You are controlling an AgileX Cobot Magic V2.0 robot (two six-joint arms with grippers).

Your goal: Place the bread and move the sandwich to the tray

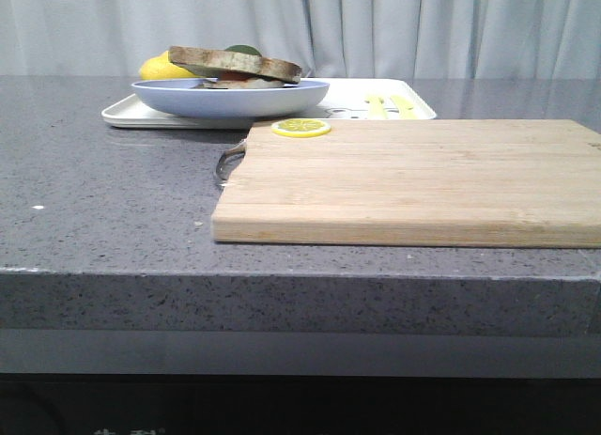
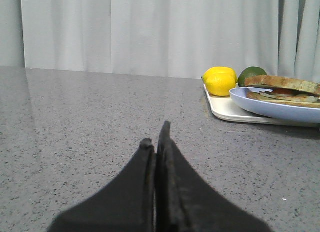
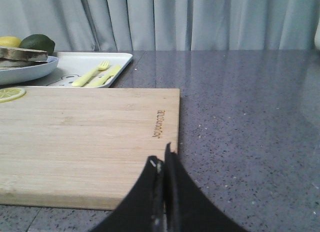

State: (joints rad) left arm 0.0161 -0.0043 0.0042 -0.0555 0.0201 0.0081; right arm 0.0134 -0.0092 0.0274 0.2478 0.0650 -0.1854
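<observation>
Your left gripper and right gripper sat low, jaws pressed together, the sandwich already on the tray at eleven o'clock, so nothing looked left.

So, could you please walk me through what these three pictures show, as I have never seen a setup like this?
This is a two-armed robot at a grey stone counter. One picture looks forward over the counter; the other two come from cameras on the wrists.

The black wedges are the grippers: the left gripper and the right gripper, both shut and holding nothing.

On the counter lies a bamboo cutting board with a lemon slice on its far corner. Behind it a white tray carries a pale-blue plate with the sandwich, a yellow fork and knife, a lemon and a dark green fruit.
</observation>
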